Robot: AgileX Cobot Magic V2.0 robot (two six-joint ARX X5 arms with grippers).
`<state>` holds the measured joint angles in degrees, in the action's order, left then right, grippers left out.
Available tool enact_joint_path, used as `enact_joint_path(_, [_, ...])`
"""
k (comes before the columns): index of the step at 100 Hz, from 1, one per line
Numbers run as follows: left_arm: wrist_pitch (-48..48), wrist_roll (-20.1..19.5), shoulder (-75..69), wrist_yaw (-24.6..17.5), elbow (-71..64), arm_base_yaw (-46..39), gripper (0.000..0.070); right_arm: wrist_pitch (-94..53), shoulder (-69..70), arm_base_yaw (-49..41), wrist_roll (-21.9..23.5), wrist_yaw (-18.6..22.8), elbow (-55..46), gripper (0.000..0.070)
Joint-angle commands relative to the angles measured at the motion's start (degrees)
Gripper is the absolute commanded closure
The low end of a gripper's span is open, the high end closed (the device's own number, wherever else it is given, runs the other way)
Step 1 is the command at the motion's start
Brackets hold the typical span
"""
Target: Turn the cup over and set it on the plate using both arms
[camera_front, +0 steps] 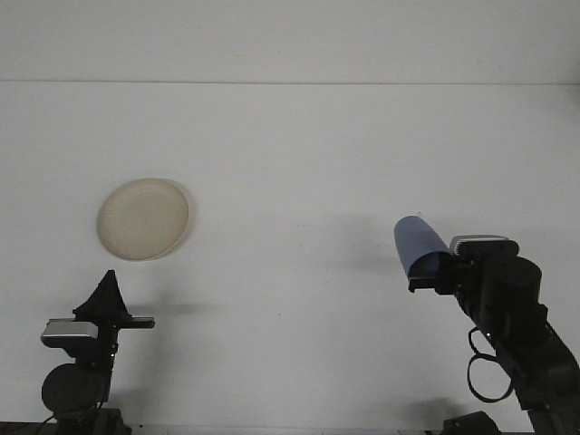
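We record the right gripper [426, 274] with its jaws clamped on the lower end of the blue plastic cup [416, 243], which sticks up out of the grip and leans toward the left of the view. The cup is in the air, clear of the white table [299, 163], at the right side of the scene and about midway between the front and back edges. Its far end shows a thin pale rim line; we cannot tell from this view whether that end is the mouth or the base. Behind the jaws sits the grey camera block and the round black wrist, with a looped cable hanging under the arm at the lower right corner. We note a faint shadow on the table to the left of the cup. The left gripper [107, 292] stands at the lower left, pointing upward, its dark fingers meeting in a single point, so we read the jaws as together and holding nothing. The round beige plate [143, 218] lies flat on the table just beyond the left gripper, well apart from the cup, with nothing on it.
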<state>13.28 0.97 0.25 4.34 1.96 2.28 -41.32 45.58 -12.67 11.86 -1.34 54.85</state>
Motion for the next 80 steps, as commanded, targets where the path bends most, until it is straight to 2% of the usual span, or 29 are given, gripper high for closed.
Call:
enact_joint_path(1, [0.83, -0.11, -0.07, -0.07, -1.16, 0.02, 0.0689, -2.73, 1.38, -2.56, 3.96, -0.15, 4.63, 0.0697])
enact_joint_path(29, [0.85, -0.11, -0.07, -0.07, -1.16, 0.02, 0.0689, -18.6, 13.16, -13.51, 12.76, -0.07, 21.22, 0.0697])
enact_joint_path(62, [0.83, -0.11, -0.07, -0.07, -1.16, 0.02, 0.0689, -27.8, 32.0, -24.92, 12.68, 0.35, 33.38, 0.0697])
enact_joint_path(80, [0.83, -0.11, -0.07, -0.07, -1.16, 0.02, 0.0689, -32.41, 41.24, -28.87, 10.43, 1.6, 36.89, 0.0697])
